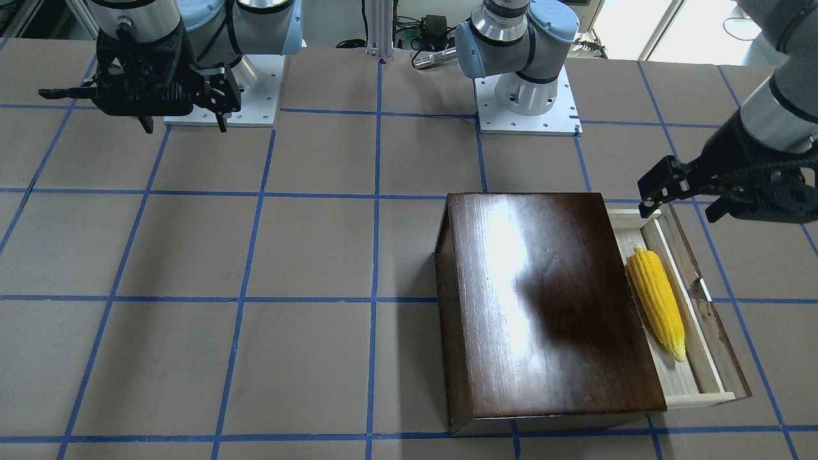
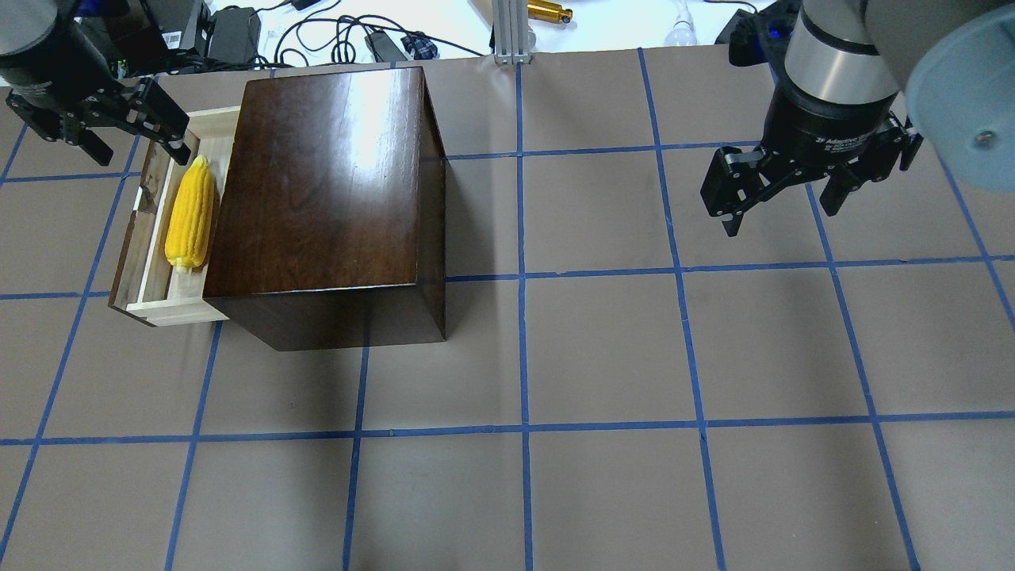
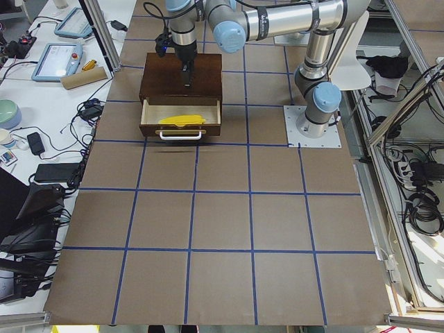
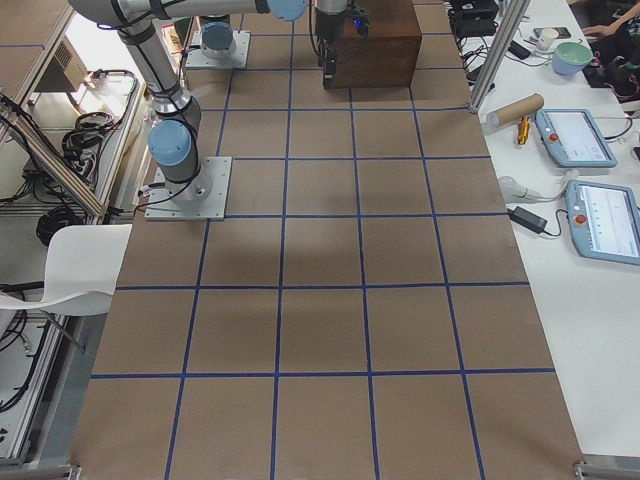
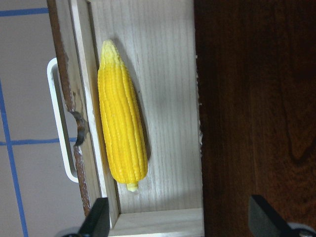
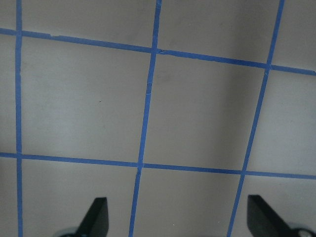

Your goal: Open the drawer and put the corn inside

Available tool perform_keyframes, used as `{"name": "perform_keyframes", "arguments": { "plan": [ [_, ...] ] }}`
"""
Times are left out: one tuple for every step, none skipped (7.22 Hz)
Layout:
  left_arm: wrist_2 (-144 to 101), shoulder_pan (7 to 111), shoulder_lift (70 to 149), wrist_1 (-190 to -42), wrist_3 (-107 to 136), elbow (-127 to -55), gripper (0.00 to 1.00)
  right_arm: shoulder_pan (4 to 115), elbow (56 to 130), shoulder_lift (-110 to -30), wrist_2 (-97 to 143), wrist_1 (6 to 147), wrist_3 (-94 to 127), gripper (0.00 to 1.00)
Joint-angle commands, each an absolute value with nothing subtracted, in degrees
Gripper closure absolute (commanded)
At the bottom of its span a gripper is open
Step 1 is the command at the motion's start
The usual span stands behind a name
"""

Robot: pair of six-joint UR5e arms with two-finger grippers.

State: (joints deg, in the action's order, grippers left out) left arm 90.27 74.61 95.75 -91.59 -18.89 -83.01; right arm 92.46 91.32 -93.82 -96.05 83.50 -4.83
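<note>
Near the wide-jawed, empty left gripper [image 2: 139, 151], far from the equally wide right gripper [image 2: 781, 214]: bright yellow ribbed corn cob [image 2: 190, 214] lengthwise in shallow pale-wood drawer [image 2: 170, 309].

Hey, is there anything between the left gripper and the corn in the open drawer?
Nothing visible. The corn lies uncovered in the drawer, and the left gripper hangs above the drawer's far end, jaws open and empty.
</note>
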Motion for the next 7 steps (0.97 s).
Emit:
{"name": "perform_keyframes", "arguments": {
  "plan": [
    [90.1,81.0,94.3,-91.9,-8.7,-82.9,0.0,92.5,91.3,-93.9,-96.0,83.5,-4.8,0.0],
    [90.6,86.1,94.8,-91.2,-4.7,-83.0,0.0,92.5,91.3,-93.8,-96.0,83.5,-4.8,0.0],
    [90.3,89.0,94.7,-91.2,-4.6,-83.2,0.0,92.5,91.3,-93.8,-96.0,83.5,-4.8,0.0],
    [90.5,89.9,94.4,-91.2,-4.4,-83.8,0.0,92.5,91.3,-93.9,-96.0,83.5,-4.8,0.0],
    [90.5,89.9,93.4,-91.2,-4.8,-84.4,0.0,92.5,91.3,-93.8,-96.0,83.5,-4.8,0.0],
    [90.5,89.9,93.0,-91.3,-4.8,-84.5,0.0,92.5,91.3,-93.9,-96.1,83.5,-4.8,0.0],
    [90.5,89.9,92.7,-91.7,-4.8,-84.5,0.0,92.5,91.3,-93.8,-96.0,83.5,-4.8,0.0]
  ]
}}
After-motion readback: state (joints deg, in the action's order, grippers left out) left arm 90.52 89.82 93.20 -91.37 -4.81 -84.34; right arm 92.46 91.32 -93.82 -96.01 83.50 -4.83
